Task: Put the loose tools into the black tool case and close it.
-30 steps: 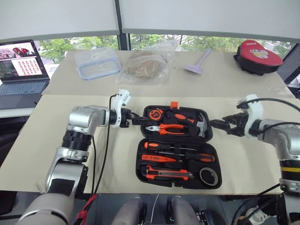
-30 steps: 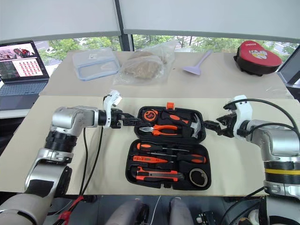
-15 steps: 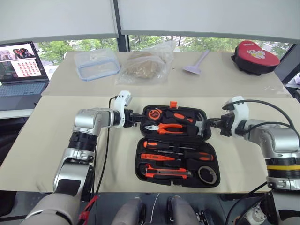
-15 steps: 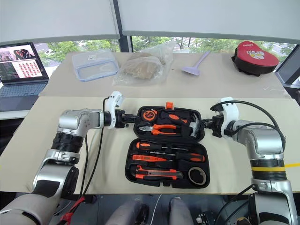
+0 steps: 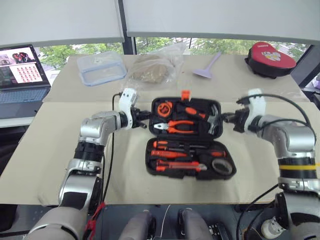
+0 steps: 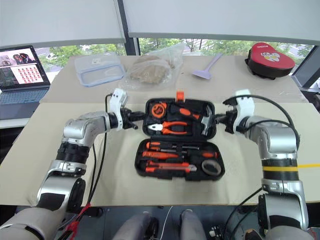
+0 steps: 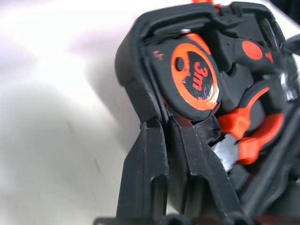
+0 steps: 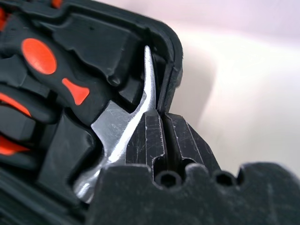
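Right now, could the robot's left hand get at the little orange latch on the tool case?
Probably not yet: the left hand is shut on the lid's left edge, and the orange latch sits on the lid's far rim.

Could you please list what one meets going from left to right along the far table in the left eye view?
Laptop → clear lidded container → plastic bag → lilac scraper → red-and-black pouch.
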Motion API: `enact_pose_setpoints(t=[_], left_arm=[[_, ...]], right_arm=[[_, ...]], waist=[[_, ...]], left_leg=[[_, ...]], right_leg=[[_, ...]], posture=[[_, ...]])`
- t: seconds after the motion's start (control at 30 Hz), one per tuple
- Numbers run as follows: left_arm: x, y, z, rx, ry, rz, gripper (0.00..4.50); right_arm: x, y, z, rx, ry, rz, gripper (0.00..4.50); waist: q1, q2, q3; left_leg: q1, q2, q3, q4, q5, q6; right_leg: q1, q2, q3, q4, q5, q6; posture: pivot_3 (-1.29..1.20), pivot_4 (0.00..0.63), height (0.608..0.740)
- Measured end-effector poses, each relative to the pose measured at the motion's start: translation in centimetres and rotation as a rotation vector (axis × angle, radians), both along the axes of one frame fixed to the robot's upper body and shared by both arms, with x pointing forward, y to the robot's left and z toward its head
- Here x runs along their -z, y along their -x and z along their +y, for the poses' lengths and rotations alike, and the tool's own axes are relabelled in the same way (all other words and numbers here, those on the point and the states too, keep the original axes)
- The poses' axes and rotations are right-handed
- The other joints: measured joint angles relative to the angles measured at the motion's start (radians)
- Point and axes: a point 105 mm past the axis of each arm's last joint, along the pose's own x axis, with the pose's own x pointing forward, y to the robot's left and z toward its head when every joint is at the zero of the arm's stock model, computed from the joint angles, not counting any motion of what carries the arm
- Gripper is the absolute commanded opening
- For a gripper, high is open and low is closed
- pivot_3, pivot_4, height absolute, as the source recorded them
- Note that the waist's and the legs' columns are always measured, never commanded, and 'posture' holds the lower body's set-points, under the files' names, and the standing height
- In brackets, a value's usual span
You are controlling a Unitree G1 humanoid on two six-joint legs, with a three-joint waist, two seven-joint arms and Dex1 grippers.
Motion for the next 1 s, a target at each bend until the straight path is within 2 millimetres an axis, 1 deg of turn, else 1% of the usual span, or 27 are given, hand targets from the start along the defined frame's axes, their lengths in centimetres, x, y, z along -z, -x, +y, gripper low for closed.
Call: enact_pose_setpoints(t=[0.07, 0.17, 0.27, 0.37, 0.43, 0.5, 0.57, 0.7, 0.73, 0.8, 0.83, 0.87, 0.9, 0.93, 0.97, 1.0], left_arm=[[-1.0, -0.6, -0.1, -0.014, 0.024, -0.046, 0.05], [-1.4, -0.7, 0.0, -0.016, 0.029, -0.091, 0.05], [-0.9, 0.1, 0.3, 0.021, -0.024, -0.181, 0.05], [-0.5, 1.1, 0.6, 0.037, -0.079, -0.293, 0.05], [0.0, 2.0, 0.7, 0.039, -0.108, -0.37, 0.05], [0.2, 2.6, 0.8, 0.024, -0.124, -0.42, 0.05], [0.3, 3.0, 0.9, 0.013, -0.129, -0.446, 0.05], [0.5, 4.3, 1.1, 0.006, -0.142, -0.475, 0.05], [0.6, 4.7, 1.2, 0.006, -0.143, -0.475, 0.05], [0.9, 5.9, 1.7, 0.008, -0.142, -0.467, 0.05], [0.9, 6.5, 2.0, 0.006, -0.141, -0.461, 0.74], [1.3, 7.1, 2.4, 0.005, -0.147, -0.444, 0.89], [2.6, 7.8, 3.0, -0.001, -0.157, -0.38, 1.29], [3.5, 8.4, 3.4, -0.005, -0.161, -0.339, 1.75], [4.4, 9.1, 3.9, -0.008, -0.162, -0.29, 1.99], [4.8, 9.7, 4.3, -0.008, -0.169, -0.257, 2.45]], right_arm=[[-1.0, -0.5, 0.0, 0.0, 0.042, -0.066, 0.0], [-1.7, -0.7, 0.2, -0.008, 0.076, -0.138, 0.0], [-0.9, 0.0, 0.5, -0.03, 0.098, -0.189, 0.0], [-0.2, 1.3, 0.7, -0.037, 0.091, -0.243, 0.0], [0.4, 2.2, 0.9, -0.03, 0.107, -0.301, 0.0], [0.8, 3.2, 0.8, -0.018, 0.131, -0.362, 0.0], [1.1, 3.7, 0.8, -0.011, 0.149, -0.4, 0.0], [1.4, 5.5, 0.9, -0.029, 0.193, -0.494, 0.0], [1.4, 6.1, 0.9, -0.036, 0.206, -0.511, 0.0], [1.7, 8.0, 1.0, -0.067, 0.226, -0.535, 0.0], [2.0, 9.0, 1.1, -0.085, 0.233, -0.531, 0.35], [2.1, 10.0, 1.3, -0.112, 0.245, -0.527, 0.71], [2.4, 11.5, 1.6, -0.154, 0.252, -0.508, 0.92], [2.7, 12.5, 2.0, -0.182, 0.248, -0.497, 1.36], [2.9, 13.6, 2.4, -0.214, 0.237, -0.475, 1.66], [3.3, 14.6, 2.6, -0.24, 0.227, -0.441, 2.03]], waist=[[-0.002, 0.0, 0.0], [-0.007, 0.0, 0.0], [-0.011, 0.0, 0.0], [-0.014, 0.001, 0.0], [-0.015, 0.001, -0.001], [-0.01, 0.001, -0.001], [-0.006, 0.001, -0.001], [-0.003, 0.002, -0.002], [-0.003, 0.003, -0.003], [-0.004, 0.005, -0.004], [-0.004, 0.006, -0.005], [-0.005, 0.007, -0.006], [-0.008, 0.007, -0.006], [-0.011, 0.007, -0.006], [-0.013, 0.007, -0.005], [-0.013, 0.006, -0.005]], left_leg=[[0.0, 0.0, 0.0, 0.0, 0.0, 0.0], [-0.004, 0.0, 0.0, -0.002, 0.0, 0.0], [-0.003, 0.0, -0.001, -0.004, 0.0, 0.0], [-0.001, 0.0, -0.001, -0.006, 0.0, 0.0], [0.006, 0.0, -0.001, -0.008, 0.0, 0.0], [0.008, 0.0, -0.001, -0.007, 0.0, 0.0], [0.008, 0.0, -0.001, -0.006, 0.0, 0.0], [0.01, 0.0, 0.0, -0.006, 0.0, 0.0], [0.01, 0.0, 0.0, -0.006, 0.0, 0.0], [0.011, 0.001, 0.0, -0.008, 0.0, 0.0], [0.011, 0.001, 0.0, -0.008, 0.0, 0.0], [0.011, 0.002, 0.0, -0.009, 0.0, 0.0], [0.012, 0.002, 0.001, -0.009, 0.0, 0.0], [0.012, 0.002, 0.002, -0.01, 0.0, 0.0], [0.012, 0.003, 0.002, -0.009, 0.0, 0.0], [0.012, 0.003, 0.002, -0.009, 0.0, 0.0]], right_leg=[[0.0, 0.0, -0.001, 0.0, 0.0, 0.0], [-0.004, 0.0, -0.001, 0.0, 0.0, 0.0], [-0.006, 0.0, -0.003, 0.001, 0.0, 0.0], [-0.005, 0.0, -0.004, 0.0, 0.0, 0.0], [0.002, 0.001, -0.003, -0.001, 0.0, 0.0], [0.005, 0.001, -0.003, -0.002, 0.0, 0.0], [0.006, 0.002, -0.001, -0.002, 0.0, 0.0], [0.005, 0.003, 0.001, -0.002, 0.0, 0.0], [0.005, 0.003, 0.001, -0.001, 0.0, 0.0], [0.005, 0.004, 0.002, 0.0, 0.0, 0.0], [0.005, 0.004, 0.003, 0.0, 0.0, 0.0], [0.005, 0.004, 0.003, 0.0, 0.0, 0.0], [0.004, 0.005, 0.005, -0.001, 0.0, 0.0], [0.004, 0.006, 0.007, -0.001, -0.001, 0.0], [0.004, 0.007, 0.008, -0.002, -0.001, -0.001], [0.004, 0.007, 0.009, -0.002, -0.001, -0.001]], posture=[[0.0, 0.15, 0.722], [0.0, 0.15, 0.722], [0.0, 0.15, 0.722], [0.0, 0.15, 0.722], [0.0, 0.15, 0.722], [0.0, 0.15, 0.722], [0.0, 0.15, 0.722], [0.0, 0.15, 0.722], [0.0, 0.15, 0.722], [0.0, 0.15, 0.722], [0.0, 0.15, 0.722], [0.0, 0.15, 0.722], [0.0, 0.15, 0.722], [0.0, 0.15, 0.722], [0.0, 0.15, 0.722], [0.0, 0.15, 0.722]])
